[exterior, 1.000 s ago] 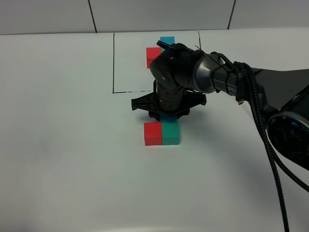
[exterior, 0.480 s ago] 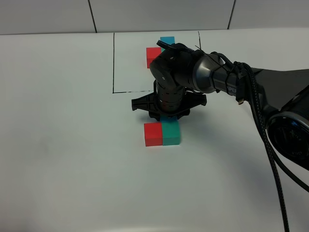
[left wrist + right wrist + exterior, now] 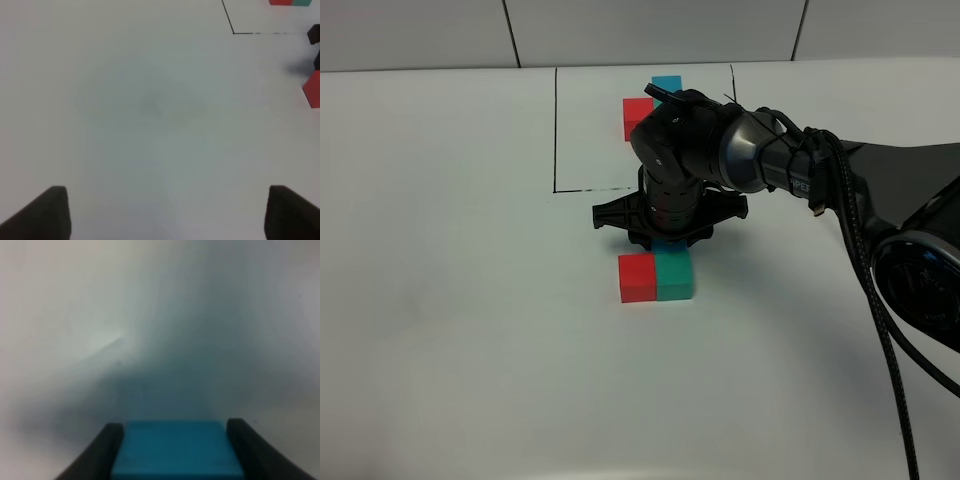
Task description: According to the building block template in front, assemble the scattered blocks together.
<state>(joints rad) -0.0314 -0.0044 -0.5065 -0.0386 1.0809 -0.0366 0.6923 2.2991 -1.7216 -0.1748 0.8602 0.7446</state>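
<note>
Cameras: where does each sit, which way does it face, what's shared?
Exterior high: mounted high, looks down on table, right arm, red cube beside green cube.
Left wrist: faces bare table; both fingertips show.
Right wrist: looks down at blue cube between right gripper fingers.
Shared: red cube also in left wrist.

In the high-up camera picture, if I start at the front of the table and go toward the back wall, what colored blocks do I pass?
red block beside the green block → blue block under the right gripper → template's red cube → template's blue cube
</note>
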